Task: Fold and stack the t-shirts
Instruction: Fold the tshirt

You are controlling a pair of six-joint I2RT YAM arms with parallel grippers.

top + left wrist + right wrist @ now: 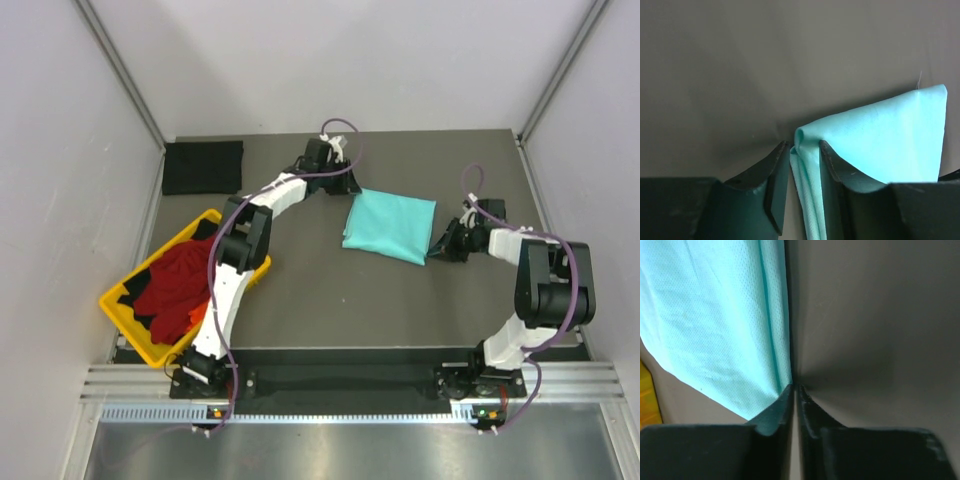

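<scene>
Left gripper (pixel 802 145): jaws narrow, loose around a corner of the teal shirt (pixel 880 140), with cloth partly filling the gap between them and hanging down through it. Right gripper (pixel 794 386): jaws pressed together with only a hairline between them. The shirt's folded edge runs down to the tip of the left-hand jaw in that view and touches it (can't tell if any cloth is actually nipped between the jaws). Seen from above, the teal shirt lies folded into a rough rectangle, slightly skewed, flat on the dark table (pixel 350 300), right of centre and between the two grippers. The left gripper is at the shirt's far left corner and the right gripper at its near right corner. The left arm (pixel 235 250) reaches up from its base and bends across toward the shirt, while the right arm (pixel 545 280) curls in from the right side. The black shirt (pixel 203 166) lies folded flat at the far left corner of the table, well apart from the teal one. The yellow tray (pixel 120 310) sits angled at the near left edge, beside the left arm and partly hidden by it. The red shirt (pixel 180 285) is crumpled in a heap inside the tray, with dark cloth showing under and around it. A bit of an orange shirt (pixel 200 312) pokes out at the heap's near side, next to the arm.
</scene>
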